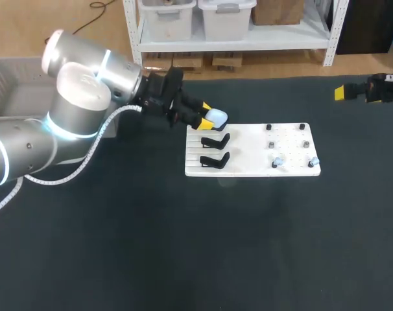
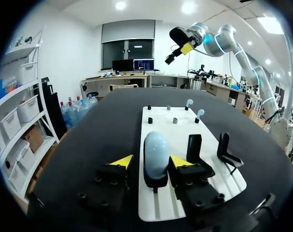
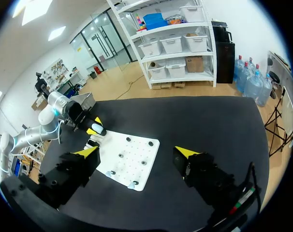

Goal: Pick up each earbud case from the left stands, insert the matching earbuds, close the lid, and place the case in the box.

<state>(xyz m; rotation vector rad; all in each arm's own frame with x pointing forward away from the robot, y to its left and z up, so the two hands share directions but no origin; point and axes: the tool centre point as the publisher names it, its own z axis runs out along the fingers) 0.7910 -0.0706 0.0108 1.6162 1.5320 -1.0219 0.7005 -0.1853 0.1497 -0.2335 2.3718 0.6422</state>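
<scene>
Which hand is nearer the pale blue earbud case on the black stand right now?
Left. The left hand, open, straddles the pale blue rounded earbud case; the right hand hangs open far off, past the opposite end of the white board.

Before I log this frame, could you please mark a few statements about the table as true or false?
1. The left gripper has an open finger on either side of the pale blue earbud case. True.
2. All three black stands hold a case. False: only one does; the other two black stands are empty.
3. The right gripper is holding an earbud. False: it is open and empty, well away from the white board.
4. Two pale blue earbuds sit on pegs on the white board. True.
</scene>
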